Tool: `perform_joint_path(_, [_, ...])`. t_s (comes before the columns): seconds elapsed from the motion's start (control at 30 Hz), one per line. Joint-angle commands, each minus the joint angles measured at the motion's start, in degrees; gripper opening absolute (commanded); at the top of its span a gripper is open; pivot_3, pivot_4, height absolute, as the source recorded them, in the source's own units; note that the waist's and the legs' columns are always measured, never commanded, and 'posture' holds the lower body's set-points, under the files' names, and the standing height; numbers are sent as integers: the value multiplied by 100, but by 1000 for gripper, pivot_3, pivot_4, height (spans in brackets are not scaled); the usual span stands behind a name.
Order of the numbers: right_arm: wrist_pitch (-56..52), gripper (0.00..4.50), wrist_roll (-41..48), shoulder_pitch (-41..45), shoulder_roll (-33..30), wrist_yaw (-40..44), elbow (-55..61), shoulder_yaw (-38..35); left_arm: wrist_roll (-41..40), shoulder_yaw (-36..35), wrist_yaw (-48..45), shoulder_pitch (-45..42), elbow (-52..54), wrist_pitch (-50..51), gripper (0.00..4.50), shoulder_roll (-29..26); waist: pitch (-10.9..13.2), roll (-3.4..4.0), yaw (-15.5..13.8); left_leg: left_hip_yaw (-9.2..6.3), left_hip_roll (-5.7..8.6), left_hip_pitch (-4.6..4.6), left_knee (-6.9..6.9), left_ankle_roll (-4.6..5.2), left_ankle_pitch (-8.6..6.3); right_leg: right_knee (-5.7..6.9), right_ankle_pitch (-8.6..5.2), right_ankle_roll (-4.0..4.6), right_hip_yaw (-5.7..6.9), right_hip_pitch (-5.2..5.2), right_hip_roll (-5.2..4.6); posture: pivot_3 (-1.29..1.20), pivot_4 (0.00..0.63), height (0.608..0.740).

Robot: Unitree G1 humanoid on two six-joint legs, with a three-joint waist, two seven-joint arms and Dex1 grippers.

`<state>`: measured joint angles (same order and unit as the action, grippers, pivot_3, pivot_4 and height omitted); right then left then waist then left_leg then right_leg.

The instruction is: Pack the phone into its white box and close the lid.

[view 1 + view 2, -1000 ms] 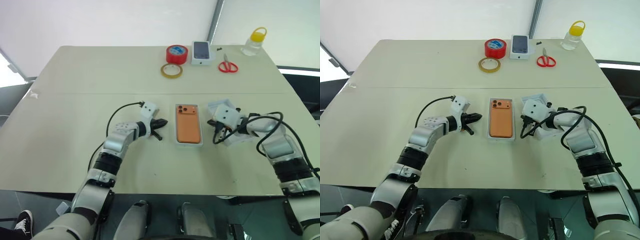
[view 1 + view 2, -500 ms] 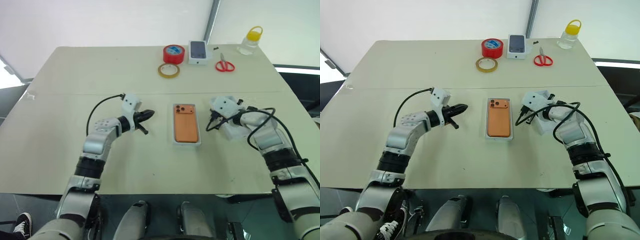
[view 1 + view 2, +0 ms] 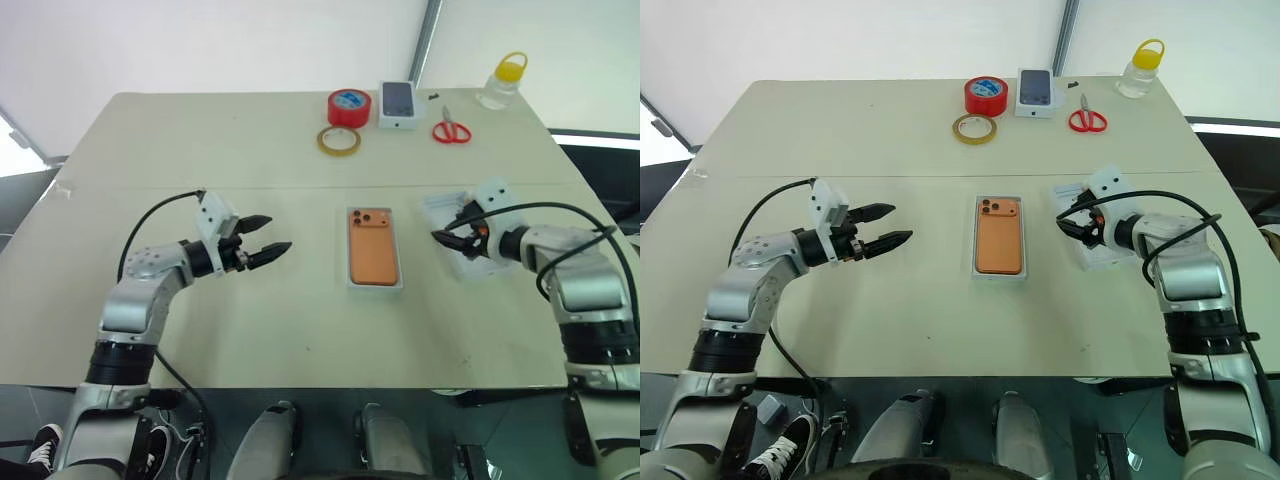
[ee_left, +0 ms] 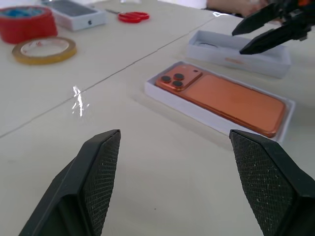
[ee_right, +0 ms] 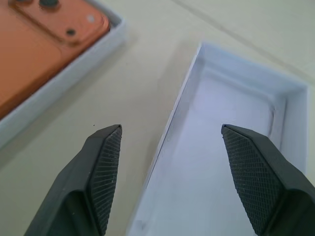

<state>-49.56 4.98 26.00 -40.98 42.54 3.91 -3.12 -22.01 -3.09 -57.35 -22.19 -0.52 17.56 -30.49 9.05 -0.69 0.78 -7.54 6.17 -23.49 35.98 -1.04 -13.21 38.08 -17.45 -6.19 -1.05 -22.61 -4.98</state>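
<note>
The phone (image 3: pixel 374 246) lies back-up in the white box (image 3: pixel 375 285) at the middle of the worktop (image 3: pixel 250 340), its three lenses at the far end, so the packing step looks done and closing is what remains. The lid (image 5: pixel 231 162) sits open side up just to the right of the box, apart from it, and holds nothing.

The right pincer (image 3: pixel 452 237) hovers over the lid's left wall with its fingers spread wide, one on each side of that wall, gripping nothing. The next move, as I judge it, calls for closing on that wall, lifting the lid, turning it over and squaring it above the box before lowering.

The left pincer (image 3: pixel 262 240) hangs above bare worktop to the left of the box, open and empty, well placed to steady the box.
</note>
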Motion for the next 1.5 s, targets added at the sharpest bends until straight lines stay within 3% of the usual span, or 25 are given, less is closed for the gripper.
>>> perform_joint_path(0.03, [-514, 3347, 83, 50, 22, -261, 370, -32, -130, -121, -352, 127, 241, -496, 3774, -150, 2, 5, 7, 1, 0, 0, 0, 0, 0, 0, 1, 1, 0, 0, 0, 0, 150, 740])
perform_joint_path(0.27, [-1401, 3347, 257, 531, 23, -391, 206, 238, -72, -107, -521, 148, 187, -1008, 3774, -243, 4, 7, 4, 3, -1, 0, 0, 2, -1, 0, 1, 2, -1, -2, 0, 0, 150, 740])
perform_joint_path(0.37, [-1788, 3347, 296, 837, -127, -266, 182, 706, -74, -47, -487, 104, 159, -1018, 3774, -214, 5, 8, -3, 3, -1, 0, -3, 2, -1, 0, 1, 2, -1, -3, 0, 0, 150, 740])
perform_joint_path(0.8, [-2881, 3347, 286, 2434, -103, -312, -1398, 1768, -28, 109, 19, 510, 585, -1043, 3774, 99, 9, 12, 8, 5, 0, -4, -3, 3, -1, 0, 2, 2, -1, -8, -1, 0, 150, 740])
perform_joint_path(1.17, [-2780, 3347, 175, 2806, -106, -308, -1972, 2283, -78, -54, 94, 664, 788, -1290, 3774, 6, 10, 13, 0, 5, 0, -4, -2, 3, -1, 0, 2, 3, -1, -7, 0, 0, 150, 740])
perform_joint_path(1.5, [-2967, 3347, 172, 3137, 89, -458, -2453, 2224, -62, 67, 278, 704, 873, -1287, 3774, 182, 10, 13, 6, 5, 0, -4, -1, 3, -2, 0, 2, 3, 0, -7, 0, 0, 150, 740])
